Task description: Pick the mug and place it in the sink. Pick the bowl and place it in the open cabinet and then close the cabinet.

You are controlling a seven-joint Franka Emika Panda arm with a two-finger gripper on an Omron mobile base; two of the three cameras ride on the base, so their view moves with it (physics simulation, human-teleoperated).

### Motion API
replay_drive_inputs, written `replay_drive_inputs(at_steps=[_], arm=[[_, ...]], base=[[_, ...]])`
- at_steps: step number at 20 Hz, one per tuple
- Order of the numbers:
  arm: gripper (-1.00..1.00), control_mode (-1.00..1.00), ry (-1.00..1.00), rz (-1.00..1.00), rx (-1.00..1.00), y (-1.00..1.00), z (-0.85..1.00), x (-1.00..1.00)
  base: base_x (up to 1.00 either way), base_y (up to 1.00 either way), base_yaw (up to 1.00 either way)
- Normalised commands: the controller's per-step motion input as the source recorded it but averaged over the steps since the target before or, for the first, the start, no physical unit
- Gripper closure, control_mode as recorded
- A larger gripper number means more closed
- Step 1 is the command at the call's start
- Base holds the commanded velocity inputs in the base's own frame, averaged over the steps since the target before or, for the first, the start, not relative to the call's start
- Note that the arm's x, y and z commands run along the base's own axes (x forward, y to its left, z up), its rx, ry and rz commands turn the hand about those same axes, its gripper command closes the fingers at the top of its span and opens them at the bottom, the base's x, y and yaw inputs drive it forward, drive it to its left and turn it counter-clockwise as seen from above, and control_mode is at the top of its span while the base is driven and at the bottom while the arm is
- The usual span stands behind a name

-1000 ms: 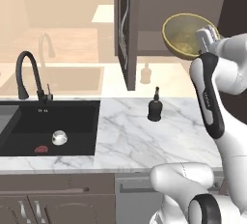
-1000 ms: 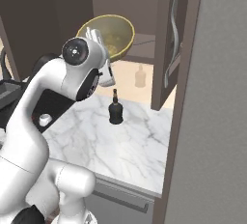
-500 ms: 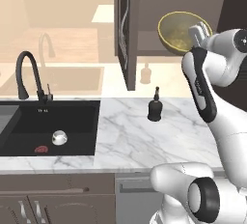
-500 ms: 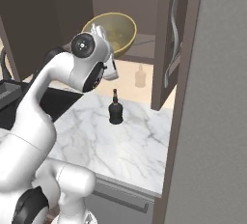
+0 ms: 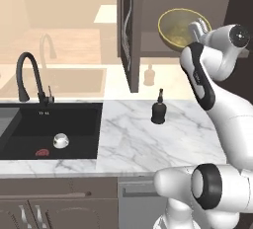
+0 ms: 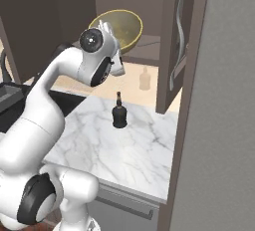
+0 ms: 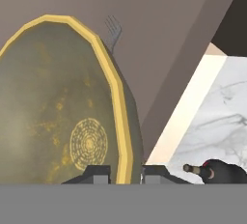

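My gripper [image 5: 197,27] is shut on the yellowish rim of the olive-tan bowl [image 5: 179,27], which is tilted on edge in front of the open cabinet [image 5: 148,11], above its shelf. In the hand view the bowl [image 7: 62,107] faces me, and its rim sits between the fingertips of the gripper [image 7: 124,172]. From the right, the bowl [image 6: 120,27] stands just beyond the gripper [image 6: 106,28]. The small white-grey mug [image 5: 61,140] rests on the floor of the black sink [image 5: 29,124], beside a red object.
A black bottle [image 5: 158,109] stands on the marble counter [image 5: 128,144] below the cabinet. The open left door [image 5: 126,30] sticks out toward me. The right door [image 6: 175,41] hangs open too. A black faucet [image 5: 27,75] rises behind the sink.
The arm has carried the bowl a little to the left and further into the cabinet opening, and its elbow has swung. The mug and bottle have not moved.
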Motion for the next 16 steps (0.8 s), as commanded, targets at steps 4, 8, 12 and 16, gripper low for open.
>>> replay_drive_inputs(at_steps=[4,8,12,16], arm=[[1.00,-1.00,0.00,0.00,0.00,0.01,0.00,0.46],[1.00,-1.00,0.00,0.00,0.00,0.00,0.00,0.47],[1.00,-1.00,0.00,0.00,0.00,0.01,0.00,0.41],[1.00,-1.00,0.00,0.00,0.00,0.02,0.00,0.38]], base=[[0.00,0.00,0.00],[0.00,0.00,0.00],[0.00,0.00,0.00],[0.00,0.00,0.00]])
